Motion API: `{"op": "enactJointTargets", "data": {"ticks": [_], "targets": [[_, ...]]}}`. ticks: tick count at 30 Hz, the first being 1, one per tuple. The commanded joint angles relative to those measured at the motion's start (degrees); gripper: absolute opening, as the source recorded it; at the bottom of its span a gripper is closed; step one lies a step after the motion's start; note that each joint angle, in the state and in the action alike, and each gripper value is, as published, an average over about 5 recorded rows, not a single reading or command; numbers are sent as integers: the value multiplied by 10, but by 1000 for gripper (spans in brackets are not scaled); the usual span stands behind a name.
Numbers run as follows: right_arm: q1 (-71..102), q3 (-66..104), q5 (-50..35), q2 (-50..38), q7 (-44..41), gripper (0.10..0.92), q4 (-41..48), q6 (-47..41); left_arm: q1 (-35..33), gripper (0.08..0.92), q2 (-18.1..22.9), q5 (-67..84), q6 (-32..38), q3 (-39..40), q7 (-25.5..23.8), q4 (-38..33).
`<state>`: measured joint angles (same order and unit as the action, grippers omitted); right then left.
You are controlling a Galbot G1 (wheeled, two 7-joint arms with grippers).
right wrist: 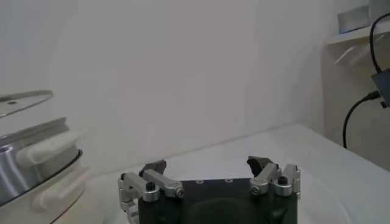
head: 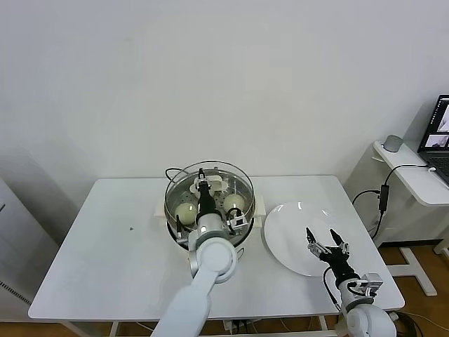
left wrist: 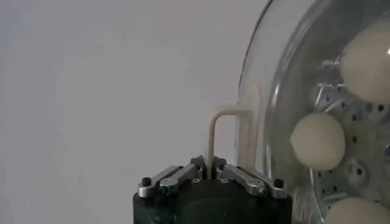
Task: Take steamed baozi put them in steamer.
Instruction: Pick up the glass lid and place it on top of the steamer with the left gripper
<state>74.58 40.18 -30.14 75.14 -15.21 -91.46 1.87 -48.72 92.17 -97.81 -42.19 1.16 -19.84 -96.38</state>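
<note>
On the white table [head: 105,239], the left gripper [head: 203,184] clamped the glass lid's [head: 179,184] handle over the steamer [head: 244,232] holding baozi [head: 185,210]; lowering squarely seemed next. Right gripper [head: 324,242] gaped over the plate [head: 284,228].

1. The left arm is stretched forward from the bottom centre of the head view, the wrist rolled onto its side
2. The left gripper [head: 203,184] is closed, its fingers pinched together on a thin handle
3. The right arm is kept low at the near right, the forearm raised
4. The right gripper [head: 325,241] is held wide open, nothing gripped between its fingers [right wrist: 261,164]
</note>
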Motion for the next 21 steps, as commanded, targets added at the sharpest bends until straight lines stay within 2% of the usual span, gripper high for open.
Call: {"op": "enactJointTargets", "data": {"ticks": [1,21], "targets": [[2,1,2,2,-1,823,1,1,1,129,28,3,-28,6,8,17],[3,-1,5,5,-2,823,3,3,-10,129,28,3,-28,4,6,11]]}}
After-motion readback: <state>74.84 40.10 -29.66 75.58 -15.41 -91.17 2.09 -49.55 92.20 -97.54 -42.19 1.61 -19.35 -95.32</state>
